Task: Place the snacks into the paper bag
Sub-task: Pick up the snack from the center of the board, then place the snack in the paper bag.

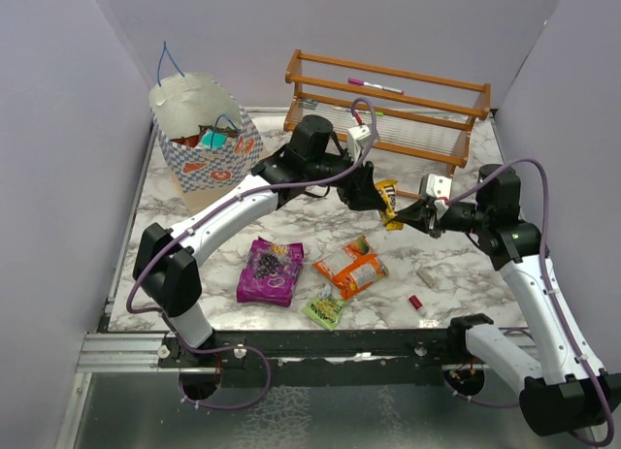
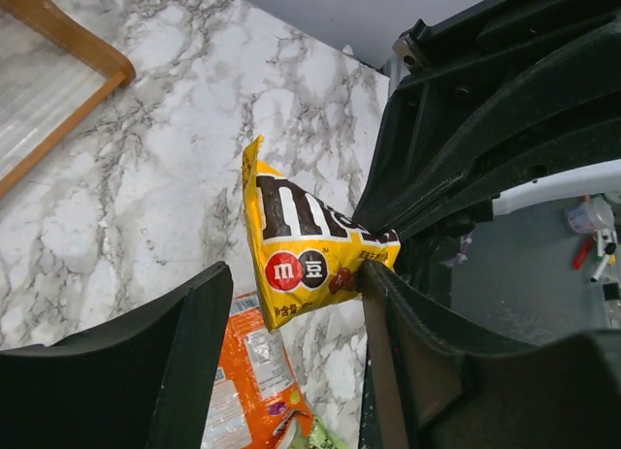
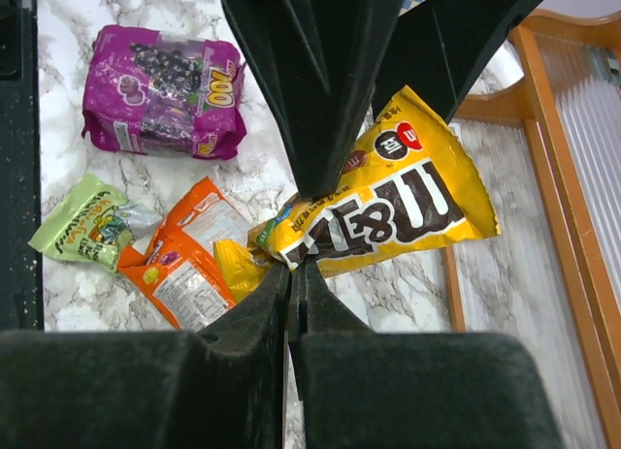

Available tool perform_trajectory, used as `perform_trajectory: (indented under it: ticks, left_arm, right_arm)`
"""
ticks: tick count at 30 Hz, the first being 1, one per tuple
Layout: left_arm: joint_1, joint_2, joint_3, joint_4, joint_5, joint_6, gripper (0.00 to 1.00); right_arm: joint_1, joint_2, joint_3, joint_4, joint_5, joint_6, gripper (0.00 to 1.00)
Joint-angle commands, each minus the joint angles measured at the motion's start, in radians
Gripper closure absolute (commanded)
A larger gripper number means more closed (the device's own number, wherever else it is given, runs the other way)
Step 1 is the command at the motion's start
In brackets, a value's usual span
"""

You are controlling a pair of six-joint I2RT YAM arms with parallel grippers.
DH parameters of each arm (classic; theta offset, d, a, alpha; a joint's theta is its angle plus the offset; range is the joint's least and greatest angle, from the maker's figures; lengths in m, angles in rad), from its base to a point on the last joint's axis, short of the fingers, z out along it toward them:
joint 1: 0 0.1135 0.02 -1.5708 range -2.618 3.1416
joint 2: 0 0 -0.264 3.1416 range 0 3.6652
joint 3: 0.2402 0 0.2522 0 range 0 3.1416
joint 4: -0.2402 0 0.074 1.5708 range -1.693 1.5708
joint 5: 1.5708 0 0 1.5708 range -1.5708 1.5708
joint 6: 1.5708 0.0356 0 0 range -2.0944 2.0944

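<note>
The paper bag point(image 1: 208, 166) stood upright at the far left corner of the table point(image 1: 310, 228), holding a teal packet point(image 1: 217, 138) and others not identifiable. The yellow packet point(image 3: 388, 207) hung above mid-table, clamped at one edge by the right gripper point(image 3: 295, 271). The left gripper point(image 2: 291, 272) straddled it, jaws apart. A purple packet point(image 1: 271, 272), an orange packet point(image 1: 351, 268) and a light-green packet point(image 1: 325, 308) lay outside the bag.

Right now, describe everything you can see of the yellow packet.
The yellow packet is a flat, glossy, crinkly pouch with large brown lettering, a red and a brown disc and crimped ends. It hangs above the marble table, tilted, pinched at one end by the shut right gripper. The left gripper straddles it with jaws open; one finger seems to touch its edge.
</note>
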Motion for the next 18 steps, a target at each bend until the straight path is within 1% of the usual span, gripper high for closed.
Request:
perform_trajectory:
  ticks: [1,6,9,11,14,18]
  left_arm:
    - [-0.004,0.024,0.047,0.050,0.092,-0.085,0.44]
    - [-0.006,0.032,0.049,0.064,0.103,-0.103,0.44]
    - [-0.006,0.029,0.040,0.076,0.113,-0.112,0.43]
    - [-0.006,0.028,0.033,0.079,0.114,-0.117,0.45]
    - [-0.006,0.021,0.024,0.079,0.111,-0.113,0.55]
    - [-0.006,0.024,0.022,0.076,0.116,-0.112,0.74]
  right_arm:
    - [0.007,-0.027,-0.032,0.035,-0.041,0.011,0.99]
    - [0.007,-0.042,-0.053,0.037,-0.039,0.012,0.99]
    - [0.007,-0.044,-0.057,0.033,-0.034,0.006,0.99]
    - [0.007,-0.046,-0.062,0.033,-0.029,0.006,0.99]
    - [0.006,-0.047,-0.063,0.038,-0.026,0.010,0.99]
    - [0.007,-0.050,-0.069,0.044,-0.025,0.012,0.99]
